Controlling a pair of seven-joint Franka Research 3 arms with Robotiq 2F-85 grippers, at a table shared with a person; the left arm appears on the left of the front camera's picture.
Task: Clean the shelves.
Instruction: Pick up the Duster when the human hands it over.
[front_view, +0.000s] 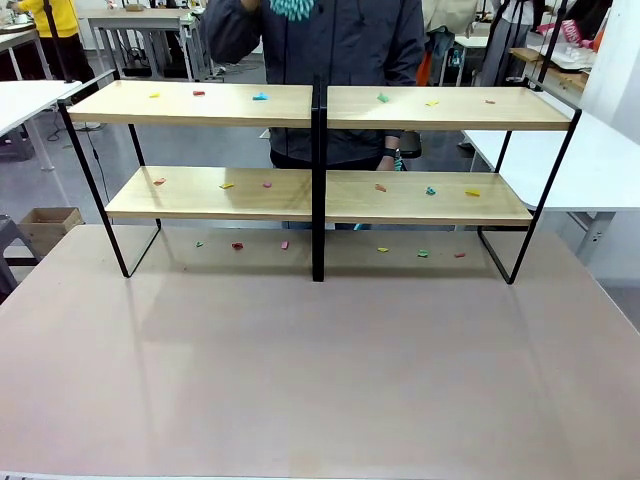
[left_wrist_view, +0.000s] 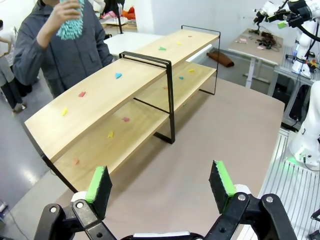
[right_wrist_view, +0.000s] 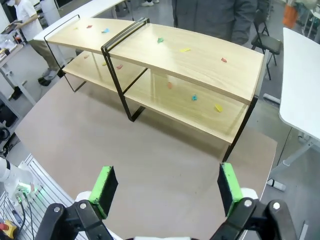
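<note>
The shelves, two joined two-tier racks of long light-wood boards on thin black metal tube frames, stand on a wide brownish-pink table and span nearly its whole width. Small coloured scraps in red, yellow, green and teal are scattered on both tiers and on the tabletop beneath the shelves. They are probably the litter to be cleared, and none looks cleared yet, so the cleaning seems not to have begun.

Directly behind the shelves stands a person in a dark grey jacket. One raised hand holds a fluffy teal bundle, lifted well above the shelves. It may be a duster or a cloth, but the pictures do not settle which. Held up like that, it looks ready to be offered across the shelves or used on them.

On the near side of the shelves, both arms hang back over bare tabletop. The left gripper, black with green pads, has its jaws spread wide with nothing between them. The right gripper, built the same, is likewise spread and empty. Both are well apart from the shelves, likely leaving room in front until a wiping tool is in hand.
</note>
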